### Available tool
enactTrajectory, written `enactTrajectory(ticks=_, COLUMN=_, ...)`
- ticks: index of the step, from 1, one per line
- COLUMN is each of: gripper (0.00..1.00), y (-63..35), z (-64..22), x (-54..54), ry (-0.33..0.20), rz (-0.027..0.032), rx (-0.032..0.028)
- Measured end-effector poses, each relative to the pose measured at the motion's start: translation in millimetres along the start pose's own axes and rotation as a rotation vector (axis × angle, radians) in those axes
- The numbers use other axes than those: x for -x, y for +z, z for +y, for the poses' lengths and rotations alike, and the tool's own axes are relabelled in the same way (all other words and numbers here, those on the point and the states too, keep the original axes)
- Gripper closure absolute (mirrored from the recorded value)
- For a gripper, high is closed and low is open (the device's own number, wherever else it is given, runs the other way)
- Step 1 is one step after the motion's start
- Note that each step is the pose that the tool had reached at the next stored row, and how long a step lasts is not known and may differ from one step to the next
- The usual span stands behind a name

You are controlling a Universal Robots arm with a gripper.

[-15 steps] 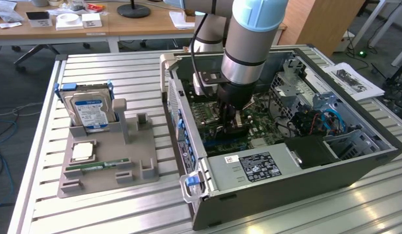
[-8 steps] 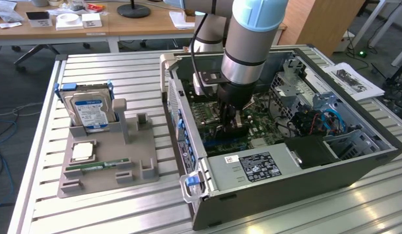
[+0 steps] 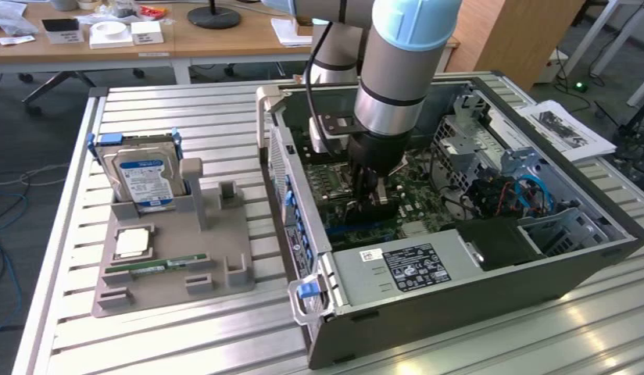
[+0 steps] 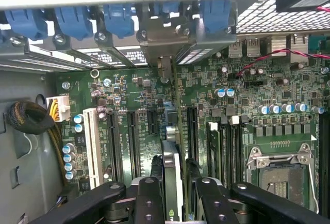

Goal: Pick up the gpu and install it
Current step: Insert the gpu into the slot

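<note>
Black fingers [image 4: 203, 198] of my gripper [image 4: 172, 195] are clenched on the gpu [image 4: 172, 170], a thin flat card held edge-on between them, standing upright over the green motherboard [image 4: 247, 121]. Its grey metal bracket [image 4: 162, 41] sits up against the rear slot wall, under the blue clips [image 4: 118, 17]. Long dark slots [image 4: 131, 141] run parallel just beside the card, with a white slot [image 4: 94, 144] further off. In the exterior view I'm reaching down into the open computer case [image 3: 572, 258], steel walls close around. Outside on the ribbed table [image 3: 197, 109], a grey tray [image 3: 187, 258] carries the hard drive [image 3: 144, 176] and RAM stick [image 3: 155, 266].
</note>
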State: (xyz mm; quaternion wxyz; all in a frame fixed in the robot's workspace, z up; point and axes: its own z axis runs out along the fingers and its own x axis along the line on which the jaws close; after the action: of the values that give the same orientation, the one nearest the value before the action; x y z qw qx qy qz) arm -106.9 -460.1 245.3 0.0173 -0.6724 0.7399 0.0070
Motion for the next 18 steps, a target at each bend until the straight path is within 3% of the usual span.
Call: enactTrajectory(ticks=18, gripper=0.71, y=-0.1, z=0.1, x=-0.2, ry=0.000, rz=0.0013, rx=0.0002)
